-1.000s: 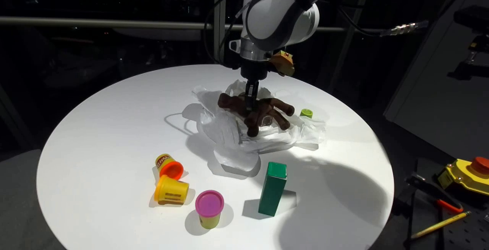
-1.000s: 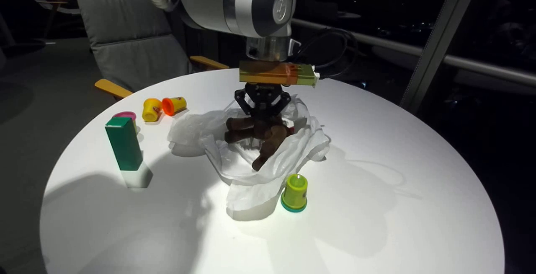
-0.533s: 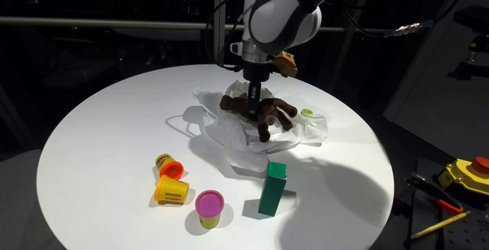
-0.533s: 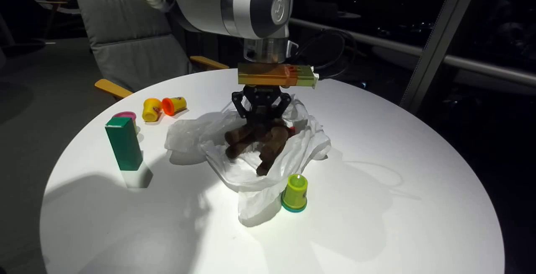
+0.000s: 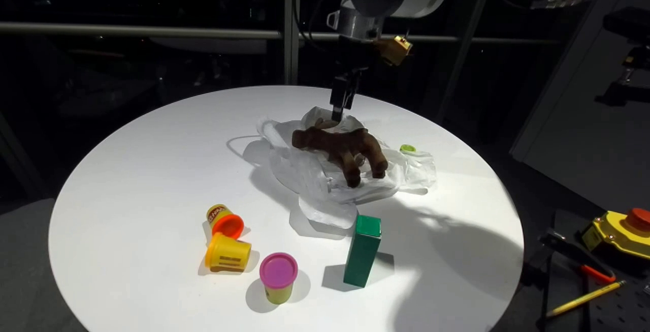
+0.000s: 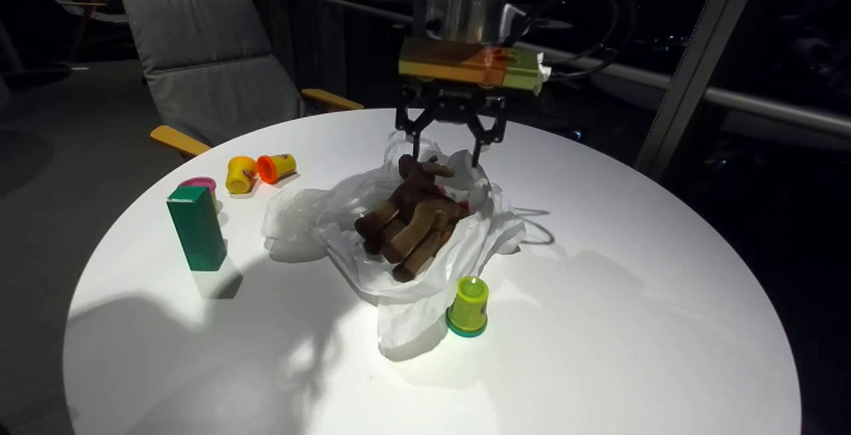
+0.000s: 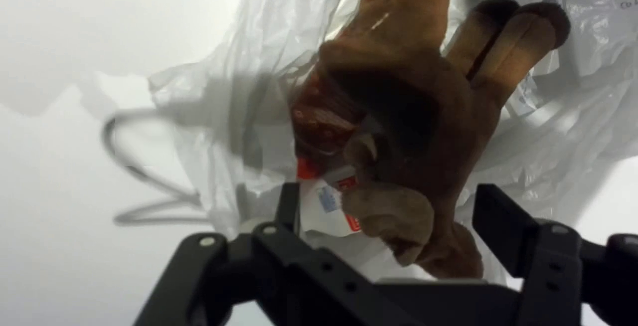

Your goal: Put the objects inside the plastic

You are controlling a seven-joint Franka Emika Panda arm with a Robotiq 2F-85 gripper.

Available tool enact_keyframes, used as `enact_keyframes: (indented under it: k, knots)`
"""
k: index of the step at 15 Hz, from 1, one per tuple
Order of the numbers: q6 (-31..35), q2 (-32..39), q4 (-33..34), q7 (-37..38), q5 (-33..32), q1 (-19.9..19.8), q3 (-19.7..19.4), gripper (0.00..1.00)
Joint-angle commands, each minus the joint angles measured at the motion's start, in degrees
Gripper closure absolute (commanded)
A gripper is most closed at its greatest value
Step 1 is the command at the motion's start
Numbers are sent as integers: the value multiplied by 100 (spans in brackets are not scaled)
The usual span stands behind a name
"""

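Dark glass and a pale rail [image 5: 142, 30] back the round white table [image 5: 142, 169] on my feed, and a grey chair [image 6: 206, 76] stands behind it in an exterior view. Mid-table I see the crumpled white plastic bag [image 5: 307, 173], with the brown plush toy [image 5: 340, 142] lying in its spread mouth and folds rising around it; how deep it sits, I can't tell. My gripper [image 6: 445, 158] hangs over one end of the toy, pointing down, its fingers spread wide with nothing in their hold. Whether a fingertip brushes the plush, my cameras don't settle. Something red and white [image 7: 324, 211] shows beside the toy in the wrist view, too shadowed for me to name.

Outside the bag on the tabletop I count five more things. My green box [image 5: 362, 253] stands upright near the bag; further off, the purple-lidded tub [image 5: 278, 277] stands upright too. Close by, the orange-lidded tub [image 5: 225, 222] and the yellow tub [image 5: 229, 252] lie on their sides, right next to each other. Just beside the bag, the lime-green tub [image 6: 469, 305] rests upside down on its teal lid. Off the table sit a red-topped yellow unit [image 5: 614, 233] and a yellow pencil [image 5: 586, 299]
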Motion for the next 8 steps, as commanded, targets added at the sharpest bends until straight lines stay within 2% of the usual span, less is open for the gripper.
enact_keyframes:
  k: [1,4,8]
  knots:
    - [-14,-871,-619,274,405,-256,-82,0]
    - [110,-1290,-1088,648,448,-297,-353,0]
    - [728,-1612,-1962,1752,134,-171,-887,0]
